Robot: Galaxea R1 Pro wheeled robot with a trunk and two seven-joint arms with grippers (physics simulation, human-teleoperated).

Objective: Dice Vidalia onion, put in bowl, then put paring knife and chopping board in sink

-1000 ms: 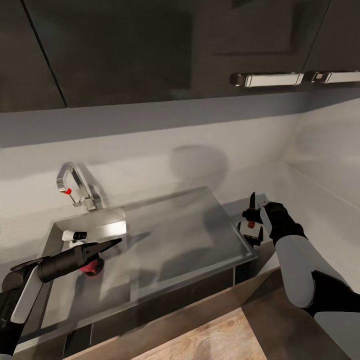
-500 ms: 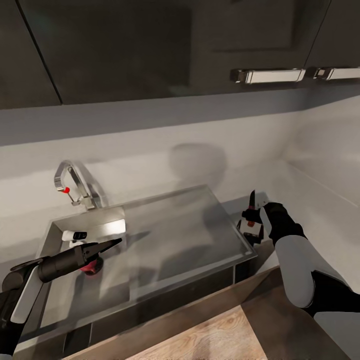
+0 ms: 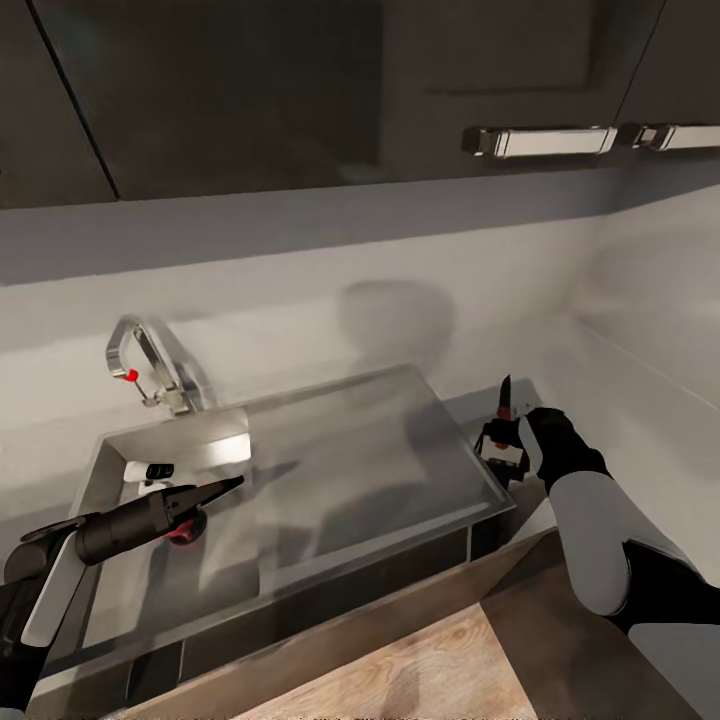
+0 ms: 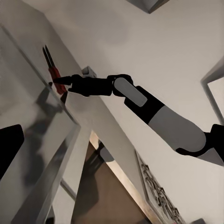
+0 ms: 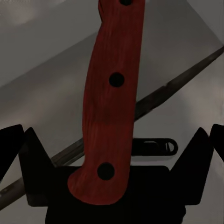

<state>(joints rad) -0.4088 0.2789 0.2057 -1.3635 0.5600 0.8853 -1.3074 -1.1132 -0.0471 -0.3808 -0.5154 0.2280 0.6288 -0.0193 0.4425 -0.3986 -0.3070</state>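
1. The left hand (image 3: 225, 487) hangs over the sink (image 3: 330, 470) basin toward 8 o'clock in the head view. Its dark fingers taper to a point there, and whether they are parted or closed cannot be told.
2. Just beneath that hand, a small red and dark object (image 3: 183, 535) lies on the basin floor. The arm covers most of it, so what it is stays unclear.
3. The right hand (image 3: 500, 445) sits at the sink's rim toward 3 o'clock, over the worktop (image 3: 470, 412) corner, open around the paring knife (image 3: 505, 398).
4. The knife stands nearly upright with its dark blade pointing up. In the right wrist view its reddish-brown riveted handle (image 5: 109, 107) runs between the fingers (image 5: 32, 154), and its tip is cut off by the frame.
5. The chrome tap (image 3: 150, 365) with its red knob rises behind the basin at 10 o'clock.
6. Dark wall cabinets (image 3: 300, 90) with pale bar handles hang above.
7. A wood-grain surface (image 3: 440, 670) shows at 6 o'clock, cut by the frame edge.
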